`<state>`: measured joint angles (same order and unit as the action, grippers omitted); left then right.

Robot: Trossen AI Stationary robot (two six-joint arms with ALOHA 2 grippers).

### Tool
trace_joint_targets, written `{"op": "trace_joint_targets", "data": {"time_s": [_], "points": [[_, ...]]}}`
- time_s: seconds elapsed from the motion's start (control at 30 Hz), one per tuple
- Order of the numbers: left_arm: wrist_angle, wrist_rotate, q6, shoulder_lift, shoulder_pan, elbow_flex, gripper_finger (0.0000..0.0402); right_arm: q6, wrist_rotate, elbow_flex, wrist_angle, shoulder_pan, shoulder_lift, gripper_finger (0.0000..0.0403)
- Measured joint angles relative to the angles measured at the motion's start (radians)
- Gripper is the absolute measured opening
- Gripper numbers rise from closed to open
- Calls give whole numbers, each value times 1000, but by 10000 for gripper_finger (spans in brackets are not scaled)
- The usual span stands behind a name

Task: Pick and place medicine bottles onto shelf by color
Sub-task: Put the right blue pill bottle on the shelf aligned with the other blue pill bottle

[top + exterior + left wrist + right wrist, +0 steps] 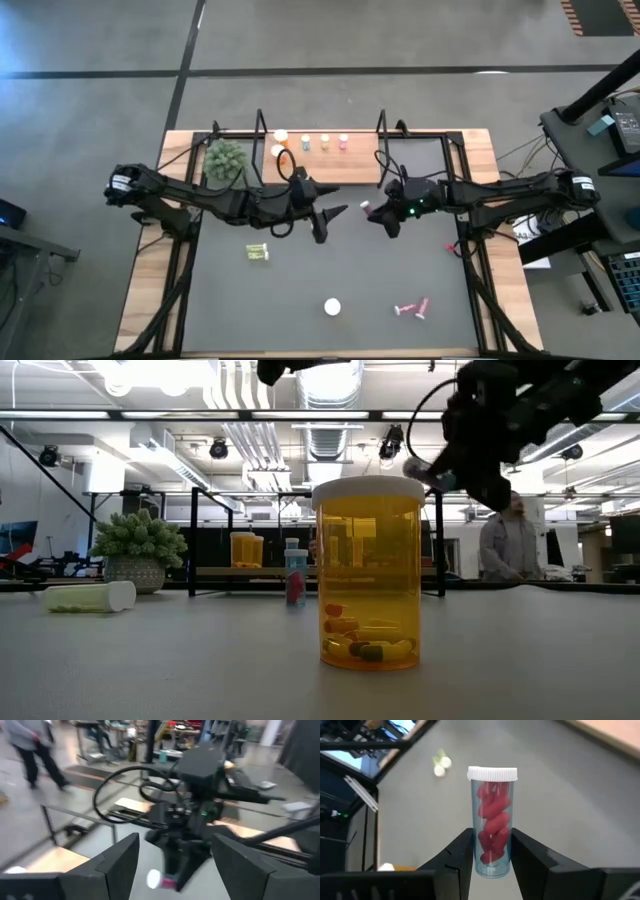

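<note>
My right gripper [373,212] is over the middle of the dark mat, shut on a pink-filled medicine bottle [492,815] with a white cap. My left gripper [328,224] is open and empty just to its left, facing it, and the bottle also shows in the left wrist view [162,881]. The wooden shelf [312,154] at the far edge carries several upright bottles, orange, yellow and pink. On the mat, two yellow-green bottles lie on their sides, an orange bottle [368,575] stands upright near the front, and pink bottles [412,308] lie at the front right. My right gripper pinches the pink bottle's body near its bottom end [492,857] between its two fingers, one on each side. The bottle runs along the fingers and sticks out past their tips, cap end [492,772] away from the gripper. It is lifted clear of the mat.
A green spiky plant ball [226,158] sits at the shelf's left end. A small red item [452,247] lies at the mat's right edge. The shelf's black wire frames [381,128] stand at both ends. A person [508,545] stands in the room beyond the table.
</note>
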<state>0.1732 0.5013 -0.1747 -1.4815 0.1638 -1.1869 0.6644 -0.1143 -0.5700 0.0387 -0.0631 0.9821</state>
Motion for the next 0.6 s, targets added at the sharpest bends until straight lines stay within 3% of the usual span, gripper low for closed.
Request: {"op": "trace_joint_targets", "data": {"time_s": [0.17, 0.6], "points": [[3, 123, 111, -4, 0, 1, 233, -82, 0, -102, 15, 0, 15, 111], [1, 140, 289, -5, 0, 1, 233, -284, 0, -468, 324, 27, 180, 111]]}}
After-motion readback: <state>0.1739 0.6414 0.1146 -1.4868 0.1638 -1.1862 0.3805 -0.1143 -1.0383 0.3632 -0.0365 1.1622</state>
